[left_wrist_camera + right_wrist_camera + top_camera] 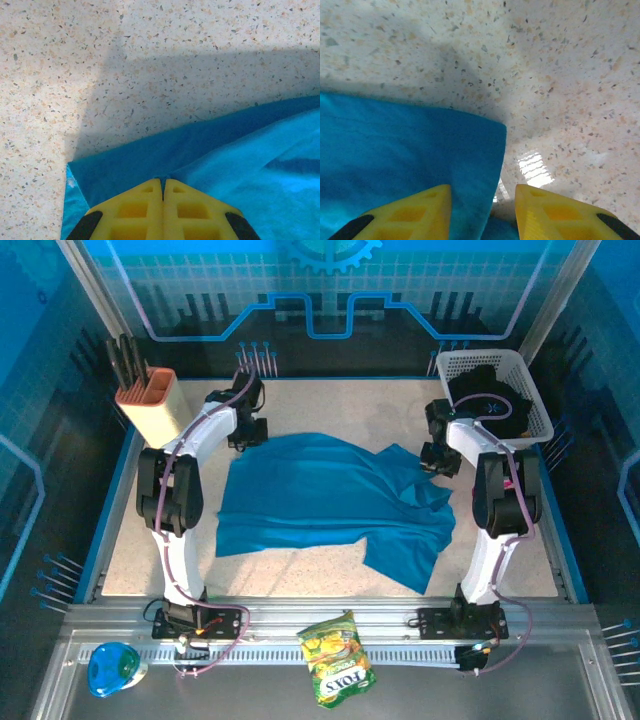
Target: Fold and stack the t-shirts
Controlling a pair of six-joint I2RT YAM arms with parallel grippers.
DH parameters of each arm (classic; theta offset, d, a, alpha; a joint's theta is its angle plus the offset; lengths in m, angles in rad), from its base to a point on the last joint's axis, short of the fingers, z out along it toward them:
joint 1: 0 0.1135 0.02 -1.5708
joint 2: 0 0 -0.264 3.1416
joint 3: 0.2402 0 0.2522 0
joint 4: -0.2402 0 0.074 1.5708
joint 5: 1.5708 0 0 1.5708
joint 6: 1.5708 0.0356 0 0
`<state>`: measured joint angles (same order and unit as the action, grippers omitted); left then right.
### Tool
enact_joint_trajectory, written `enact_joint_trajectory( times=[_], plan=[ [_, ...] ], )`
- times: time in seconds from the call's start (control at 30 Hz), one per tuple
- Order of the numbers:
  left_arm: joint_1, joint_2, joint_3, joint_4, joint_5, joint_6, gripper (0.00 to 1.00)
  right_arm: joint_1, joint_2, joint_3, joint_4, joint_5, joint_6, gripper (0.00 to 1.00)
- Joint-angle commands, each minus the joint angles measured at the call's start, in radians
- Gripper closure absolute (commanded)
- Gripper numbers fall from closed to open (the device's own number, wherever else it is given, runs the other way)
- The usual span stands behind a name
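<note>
Nearest, a green snack bag (338, 658) lies on the rail in front of the worktop (300, 570) and has no part in the job. Past it, the teal t-shirt (330, 500) lies spread over the middle of the worktop, rumpled, with its right side bunched and a flap trailing toward the near edge; no clean fold shows in it yet. At its far left corner the left hand (162, 200) hovers with its pads pressed together above the cloth edge, though I cannot tell if fabric is nipped between them. At the far right corner the right hand (482, 187) stands with jaws parted over the hem, gripping nothing. Farthest, the black t-shirt (485, 390) sits heaped in the white basket (450, 360). By my reckoning the task is barely begun: both shirts need folding, then stacking.
</note>
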<state>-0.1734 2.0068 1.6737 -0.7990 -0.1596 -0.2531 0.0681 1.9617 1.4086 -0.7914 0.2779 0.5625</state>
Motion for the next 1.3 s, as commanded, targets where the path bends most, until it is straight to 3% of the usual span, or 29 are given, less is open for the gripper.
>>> enact_joint_trajectory(
  times=[0.0,0.13,0.3,0.63,0.7,0.8,0.87,1.0,1.27],
  plan=[
    [0.000,-0.034,-0.014,0.004,0.008,0.017,1.00,-0.010,0.034,0.026,0.008,0.014,0.040,0.59],
    [0.000,-0.031,-0.014,0.009,0.011,0.019,1.00,-0.012,0.059,0.020,0.027,0.014,0.055,0.54],
    [0.000,-0.034,-0.015,0.013,0.009,0.021,1.00,-0.012,0.093,0.047,0.034,0.014,0.063,0.58],
    [0.000,-0.029,-0.029,0.021,0.010,0.025,1.00,-0.013,0.162,0.081,0.038,-0.008,0.054,0.76],
    [0.000,-0.026,-0.028,0.021,0.011,0.028,1.00,-0.013,0.172,0.089,0.036,-0.017,0.046,0.82],
    [-0.001,-0.028,-0.028,0.020,0.009,0.028,1.00,-0.013,0.175,0.105,0.040,-0.025,0.028,0.99],
    [0.000,-0.035,-0.029,0.019,0.009,0.026,1.00,-0.013,0.169,0.128,0.035,-0.034,0.002,1.00],
    [0.000,-0.083,-0.025,0.018,0.009,0.012,1.00,-0.002,0.087,0.143,0.056,-0.069,-0.074,1.00],
    [-0.006,-0.344,0.047,-0.056,0.019,-0.055,1.00,0.052,-0.318,0.093,0.096,-0.094,-0.240,1.00]
  ],
)
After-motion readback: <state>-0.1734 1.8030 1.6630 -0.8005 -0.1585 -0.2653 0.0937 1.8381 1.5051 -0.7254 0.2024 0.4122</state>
